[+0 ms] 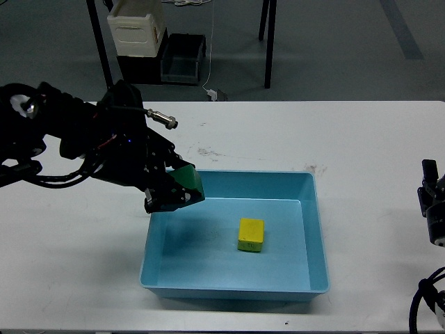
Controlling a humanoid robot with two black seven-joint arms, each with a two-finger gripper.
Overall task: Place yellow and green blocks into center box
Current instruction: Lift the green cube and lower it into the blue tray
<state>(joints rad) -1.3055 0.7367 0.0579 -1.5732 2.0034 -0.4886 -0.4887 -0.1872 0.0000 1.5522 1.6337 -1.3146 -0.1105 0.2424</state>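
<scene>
A light blue box (316, 229) sits at the middle of the white table. A yellow block (252, 234) lies on its floor, right of centre. My left gripper (175, 189) is shut on a green block (187, 184) and holds it above the box's back left corner. My right arm (434, 212) shows only as a dark part at the right edge; its gripper is partly in view.
The white table (348, 139) stretches around the box. Behind it on the floor stand a white container (136, 28) on a black crate, a dark bin (183, 59) and black table legs.
</scene>
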